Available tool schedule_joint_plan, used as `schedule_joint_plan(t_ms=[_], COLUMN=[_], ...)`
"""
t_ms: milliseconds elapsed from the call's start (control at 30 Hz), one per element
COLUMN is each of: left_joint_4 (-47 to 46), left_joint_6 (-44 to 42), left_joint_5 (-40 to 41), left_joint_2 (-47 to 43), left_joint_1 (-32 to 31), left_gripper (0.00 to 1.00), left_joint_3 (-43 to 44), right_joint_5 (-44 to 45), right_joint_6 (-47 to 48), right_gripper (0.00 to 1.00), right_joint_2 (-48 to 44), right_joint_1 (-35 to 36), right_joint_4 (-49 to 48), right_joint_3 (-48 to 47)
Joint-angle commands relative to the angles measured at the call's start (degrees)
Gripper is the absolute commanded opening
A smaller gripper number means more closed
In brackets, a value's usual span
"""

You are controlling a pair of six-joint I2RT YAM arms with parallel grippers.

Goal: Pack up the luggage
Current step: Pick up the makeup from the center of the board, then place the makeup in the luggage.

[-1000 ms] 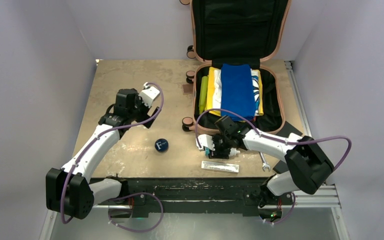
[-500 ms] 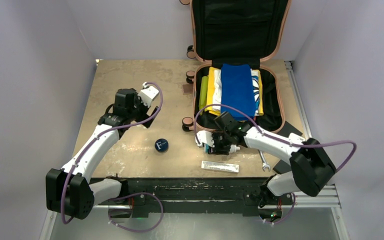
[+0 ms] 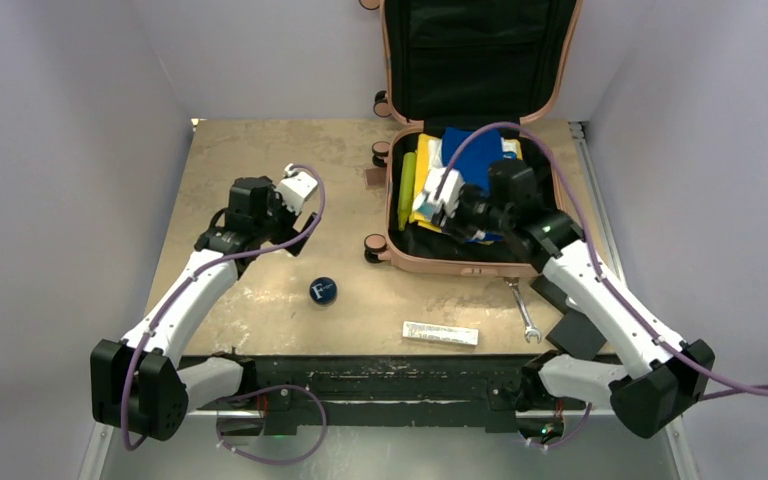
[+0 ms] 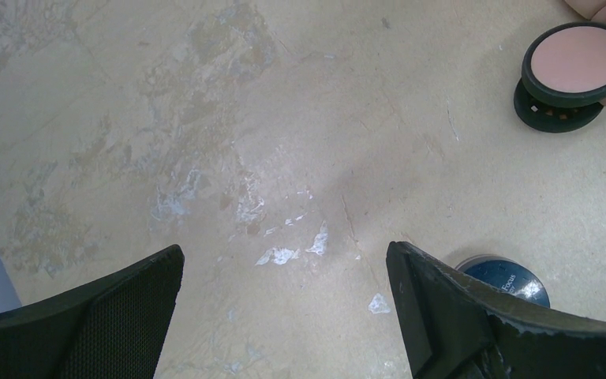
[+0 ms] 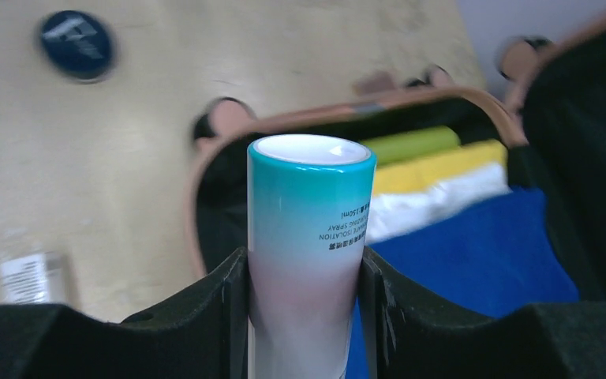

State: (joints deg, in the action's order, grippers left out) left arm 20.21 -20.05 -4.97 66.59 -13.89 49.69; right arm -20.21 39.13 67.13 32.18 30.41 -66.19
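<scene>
Top external view, from the left: the left pincer hangs over bare worktop with its fingers spread as wide as they go, holding nothing and touching nothing. A round dark-blue tin lies on the worktop just nearer the arm bases and a little to the right. In the left wrist view the tin peeks out beside the right finger, and one of the luggage wheels sits at the upper right corner.

The salmon-pink luggage lies open at the far right of the worktop, well apart from the left pincer. Its black-lined lid stands upright at the back. In the base lie folded clothes: a green roll, then yellow, white and blue pieces.

The right pincer hovers above the left half of the open base, over the clothes. Its fingers stand about half apart and are clamped on a spray bottle, teal at the top and pale below, which stands up between them.

A flat white packet, a wrench and black square pads lie on the worktop in front of the luggage.
</scene>
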Motion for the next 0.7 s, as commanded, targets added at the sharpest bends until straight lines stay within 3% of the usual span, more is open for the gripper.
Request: schedule_joint_plan(t_ms=[0, 167, 367, 667], left_joint_4=[-2.2, -2.1, -2.3, -2.6], left_joint_6=[1.3, 1.3, 1.2, 1.1], left_joint_5=[-1.5, -1.6, -1.5, -1.6], left_joint_2=[-2.1, -2.6, -2.9, -3.1], left_joint_1=[0.7, 0.7, 0.7, 0.7], left_gripper=[0.99, 0.99, 0.99, 0.99], left_joint_3=[-0.1, -0.4, -0.5, -0.9], right_joint_5=[6.8, 14.3, 15.6, 13.9], right_joint_6=[-8.1, -14.3, -20.1, -25.2], right_gripper=[0.20, 0.22, 0.21, 0.14], right_joint_2=[0.1, 3.5, 11.8, 23.2], right_joint_1=[-10.4, -22.3, -31.2, -37.5], right_joint_4=[-9.6, -18.9, -24.8, -28.0], right_joint_3=[-2.3, -0.9, -1.0, -3.3])
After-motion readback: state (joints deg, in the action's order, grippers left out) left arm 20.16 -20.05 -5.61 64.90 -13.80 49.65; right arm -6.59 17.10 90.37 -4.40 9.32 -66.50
